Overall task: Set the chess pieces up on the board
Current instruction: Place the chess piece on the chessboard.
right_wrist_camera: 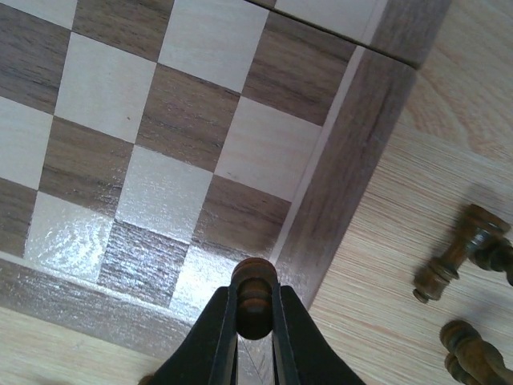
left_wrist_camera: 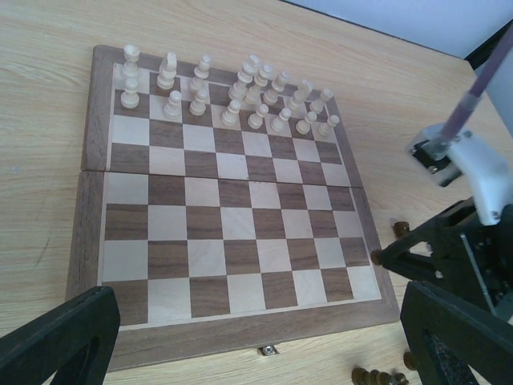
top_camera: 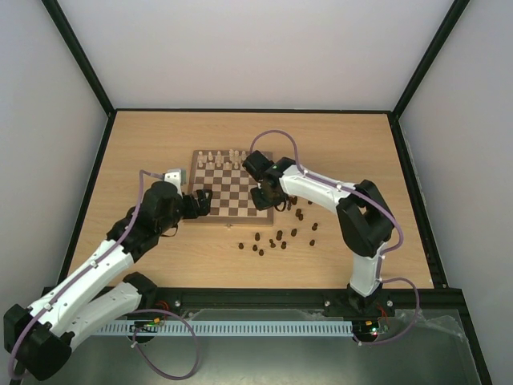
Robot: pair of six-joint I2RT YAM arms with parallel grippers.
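Light worktop point(top_camera: 160, 136) carries your board point(top_camera: 228, 192) mid-surface, with no dark pieces point(top_camera: 279, 235) on it yet; they lie loose toward the near edge. Your right claw point(right_wrist_camera: 255, 301) pinches one piece point(right_wrist_camera: 255, 277) over the board's near-right corner. Your left claw point(top_camera: 200, 200) hangs spread.

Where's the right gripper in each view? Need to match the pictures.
Top external: the right gripper is over the near right corner of the board.
Left wrist: black, at the right edge, beside that corner.
Right wrist: bottom centre, shut on a dark chess piece.
Shared landmark: the board's brown frame, visible in all three.
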